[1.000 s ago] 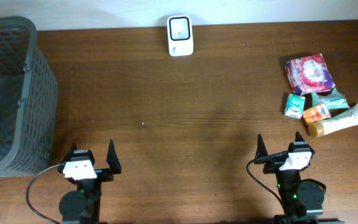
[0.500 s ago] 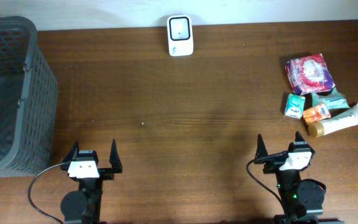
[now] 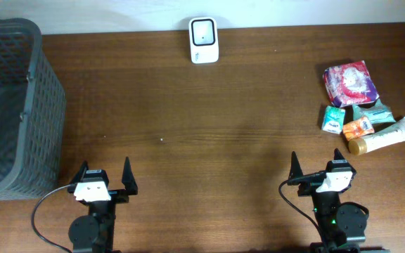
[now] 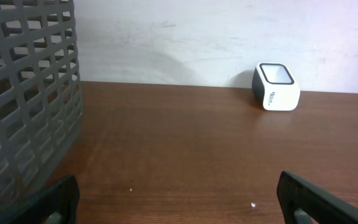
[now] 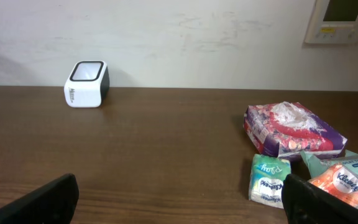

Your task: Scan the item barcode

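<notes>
The white barcode scanner (image 3: 204,40) stands at the table's far edge, and it also shows in the left wrist view (image 4: 276,87) and the right wrist view (image 5: 86,84). The items lie in a pile at the right: a red and purple pack (image 3: 350,83), a green tissue pack (image 3: 333,119), an orange pack (image 3: 358,128), a teal pack (image 3: 373,112) and a white tube (image 3: 385,138). My left gripper (image 3: 105,173) is open and empty at the near left (image 4: 179,200). My right gripper (image 3: 319,169) is open and empty at the near right (image 5: 179,200), short of the pile.
A tall grey mesh basket (image 3: 13,105) fills the left side, and its wall (image 4: 23,93) is close to my left gripper. A pale wall runs behind the table. A wall panel (image 5: 342,20) hangs at the upper right.
My left gripper has barely moved. The right arm and the items have not moved.
</notes>
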